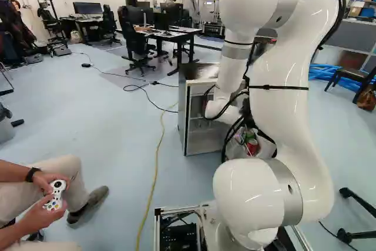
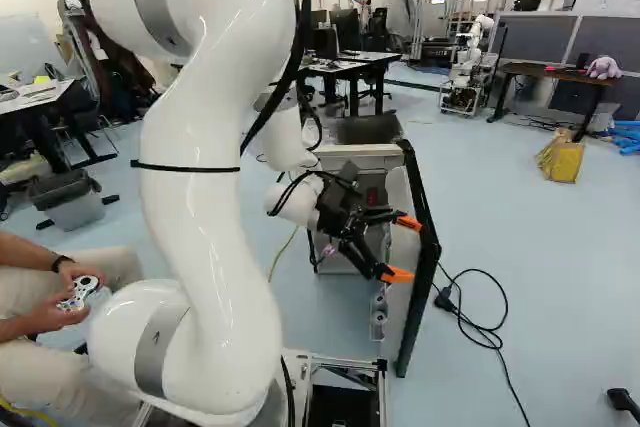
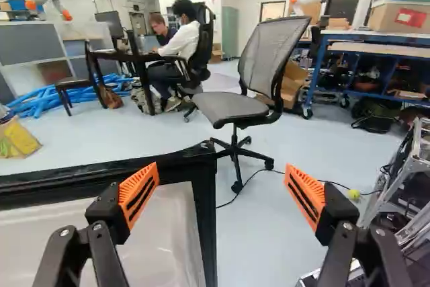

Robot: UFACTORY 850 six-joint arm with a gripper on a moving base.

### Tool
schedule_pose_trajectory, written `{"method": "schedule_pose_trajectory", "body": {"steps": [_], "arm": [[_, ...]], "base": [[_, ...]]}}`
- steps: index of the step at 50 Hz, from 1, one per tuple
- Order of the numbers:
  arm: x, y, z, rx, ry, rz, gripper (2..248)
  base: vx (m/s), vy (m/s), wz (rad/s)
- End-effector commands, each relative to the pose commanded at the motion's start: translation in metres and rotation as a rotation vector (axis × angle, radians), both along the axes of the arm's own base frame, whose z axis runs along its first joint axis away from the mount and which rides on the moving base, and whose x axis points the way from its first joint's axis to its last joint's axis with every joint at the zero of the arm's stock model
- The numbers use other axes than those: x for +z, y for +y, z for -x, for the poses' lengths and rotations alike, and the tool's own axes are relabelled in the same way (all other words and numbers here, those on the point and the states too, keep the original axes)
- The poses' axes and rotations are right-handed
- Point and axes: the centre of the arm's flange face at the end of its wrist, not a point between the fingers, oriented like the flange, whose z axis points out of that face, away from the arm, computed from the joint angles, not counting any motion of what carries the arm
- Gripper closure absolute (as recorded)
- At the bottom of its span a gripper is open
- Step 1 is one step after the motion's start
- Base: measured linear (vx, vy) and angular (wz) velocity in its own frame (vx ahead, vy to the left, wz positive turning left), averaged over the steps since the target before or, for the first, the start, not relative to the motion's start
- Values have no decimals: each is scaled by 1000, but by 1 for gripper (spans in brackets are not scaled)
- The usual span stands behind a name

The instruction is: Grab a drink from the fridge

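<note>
The fridge (image 1: 182, 104) stands ahead of my arm (image 1: 282, 86) with its door (image 3: 203, 233) swung out, and that door is the first thing I could get wrong. In the wrist view its free edge and top corner lie in the gap ahead of the gripper (image 3: 222, 169), which stands wide open with nothing gripped. One finger lines up with the door's pale inner face, the other with the floor past the free edge. If I drive straight ahead from here, I expect to knock that edge and swing the door, or pinch its frame instead of a drink. The second risk is the cables (image 2: 300, 179) looped round my wrist, which could snag on the door's top corner as I lower.

Smaller things next: the gray, round-ended drinks (image 2: 378, 315) sit low on the door's inner side, toward the bottom corner of its free edge. I read them as packed closely, so a finger coming down between them could tip one. The red can (image 1: 252, 146) shows only in part past my arm; I can't tell which shelf edge it is nearest. Its long axis looks roughly upright, one end pointing up, though what hides it leaves that unsure. For the gray ones, I can't settle the axis.
</note>
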Motion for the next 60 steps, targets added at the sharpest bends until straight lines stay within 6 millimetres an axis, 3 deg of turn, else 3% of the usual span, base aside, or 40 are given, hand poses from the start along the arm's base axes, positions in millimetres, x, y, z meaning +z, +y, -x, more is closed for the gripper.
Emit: {"method": "schedule_pose_trajectory", "body": {"steps": [35, 46, 60], "arm": [[7, -84, -37, -194, -115, 26, 3], [7, -86, -38, -188, -116, 27, 3], [6, -68, -25, -62, -72, 20, 3]], "base": [[0, 0, 0], [0, 0, 0], [0, 0, 0]]}}
